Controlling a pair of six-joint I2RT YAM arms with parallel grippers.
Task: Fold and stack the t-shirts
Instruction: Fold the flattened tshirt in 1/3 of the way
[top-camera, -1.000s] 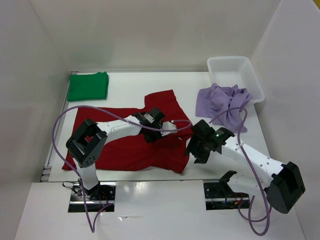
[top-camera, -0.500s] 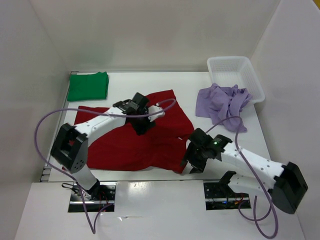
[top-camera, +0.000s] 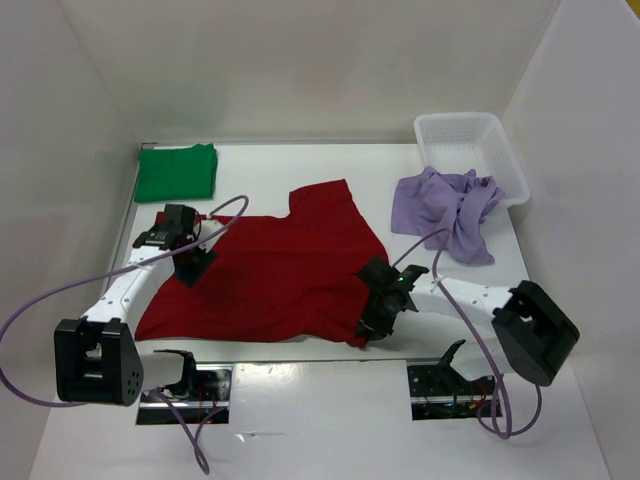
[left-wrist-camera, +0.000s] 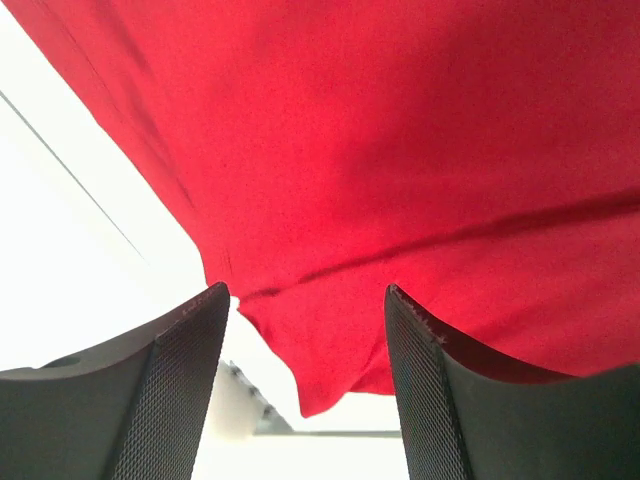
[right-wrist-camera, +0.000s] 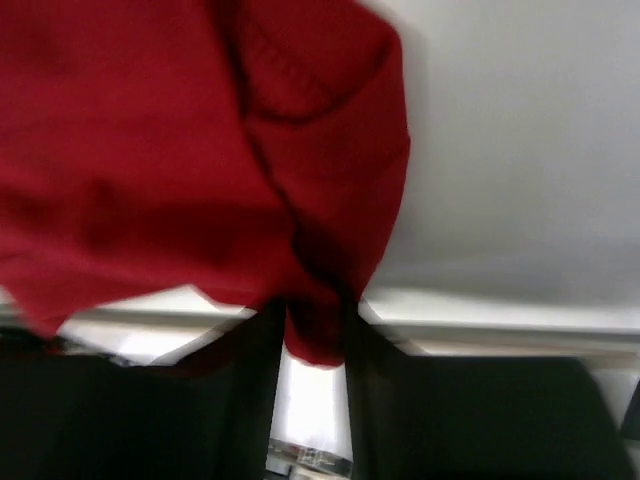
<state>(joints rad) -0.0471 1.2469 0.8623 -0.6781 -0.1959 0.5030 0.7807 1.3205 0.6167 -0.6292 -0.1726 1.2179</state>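
The dark red t-shirt (top-camera: 285, 275) lies spread on the table's middle. My left gripper (top-camera: 190, 262) hovers at its left edge, open; in the left wrist view a red cloth corner (left-wrist-camera: 320, 370) lies beyond the gap of the left gripper (left-wrist-camera: 303, 292), untouched. My right gripper (top-camera: 375, 322) sits at the shirt's near right corner. In the right wrist view the right gripper (right-wrist-camera: 315, 320) is shut on a fold of red cloth (right-wrist-camera: 318, 335). The green t-shirt (top-camera: 177, 172) lies folded at the back left. The lavender t-shirt (top-camera: 448, 208) is crumpled at the right.
A white lattice basket (top-camera: 470, 140) stands at the back right, with the lavender shirt touching its front. White walls close in the table on three sides. Purple cables loop from both arms over the near part of the table.
My left arm swung left from the shirt's middle to its left edge and its jaws opened. The right gripper moved to the near right corner and closed on cloth.
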